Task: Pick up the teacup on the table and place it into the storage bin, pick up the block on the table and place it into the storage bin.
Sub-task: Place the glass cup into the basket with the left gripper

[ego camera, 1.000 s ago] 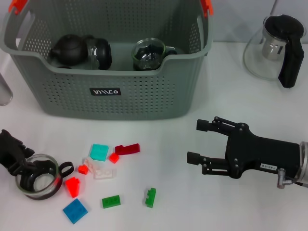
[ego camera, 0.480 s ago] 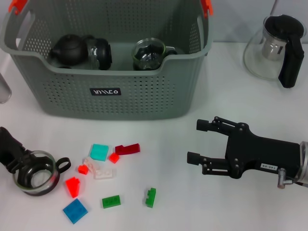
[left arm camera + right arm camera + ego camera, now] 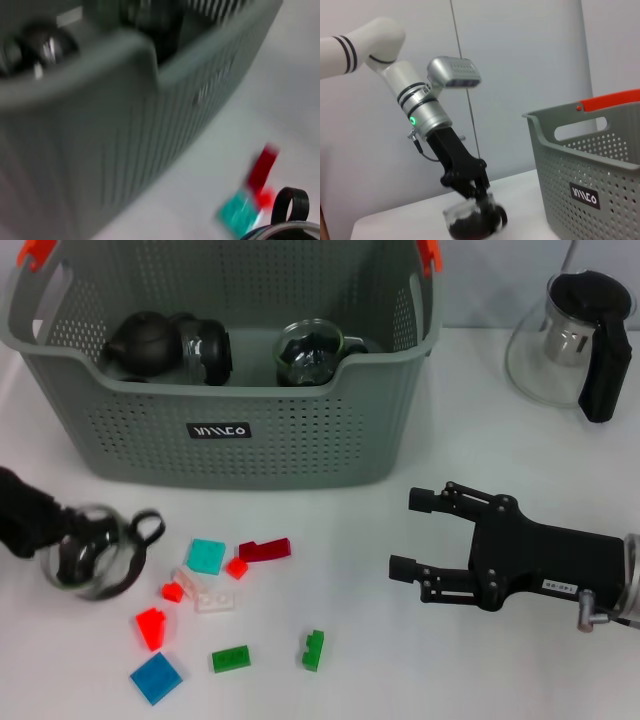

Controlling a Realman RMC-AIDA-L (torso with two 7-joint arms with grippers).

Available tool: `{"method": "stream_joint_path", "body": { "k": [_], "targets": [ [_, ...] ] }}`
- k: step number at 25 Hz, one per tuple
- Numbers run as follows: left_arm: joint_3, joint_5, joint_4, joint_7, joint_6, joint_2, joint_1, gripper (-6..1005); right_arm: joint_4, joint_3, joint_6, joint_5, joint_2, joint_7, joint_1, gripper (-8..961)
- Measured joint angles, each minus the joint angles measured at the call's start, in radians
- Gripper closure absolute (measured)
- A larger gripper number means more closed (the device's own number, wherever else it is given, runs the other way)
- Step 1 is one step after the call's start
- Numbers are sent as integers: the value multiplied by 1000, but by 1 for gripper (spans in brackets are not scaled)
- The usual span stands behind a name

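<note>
**Inspector:** At the left edge of the table [image 3: 330,680], what was the state of work?

**Operator:** My left gripper [image 3: 45,530] was clamped on a glass teacup [image 3: 90,550], which sat tilted and, by my judgement, clear of the surface, near the front of the storage bin [image 3: 230,430]. Two glass cups and a dark teapot [image 3: 145,340] already lay inside the bin. The blocks, among them a blue block [image 3: 156,677], remained on the table; none was in the bin.

**Inspector:** And the other tool?

**Operator:** My right gripper [image 3: 407,532] hung still above the table at the right, jaws apart, holding nothing.
</note>
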State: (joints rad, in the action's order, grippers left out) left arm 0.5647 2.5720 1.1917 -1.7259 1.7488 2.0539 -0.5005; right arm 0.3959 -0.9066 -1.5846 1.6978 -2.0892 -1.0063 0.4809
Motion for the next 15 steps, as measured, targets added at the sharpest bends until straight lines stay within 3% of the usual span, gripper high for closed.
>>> {"method": "stream_joint_path", "body": {
  "k": [1,5,8,10,15],
  "targets": [
    [-32,-41,-47,17,16,-25,-4,958,0,0,0,-1,0,0,0,44],
    [-177,-263,-379,141,74,-165,-13,957,0,0,0,0,0,3,0,44],
    [-252,-383,-590,226,108,-227,-14,956,0,0,4,2,0,4,0,45],
    [-277,-437,-644,242,148,-233,-17,956,0,0,6,2,0,3,2,45],
    [-299,-631,-629,144,251,-212,-48,955,0,-2,7,3,-1,4,5,45]
  ]
}}
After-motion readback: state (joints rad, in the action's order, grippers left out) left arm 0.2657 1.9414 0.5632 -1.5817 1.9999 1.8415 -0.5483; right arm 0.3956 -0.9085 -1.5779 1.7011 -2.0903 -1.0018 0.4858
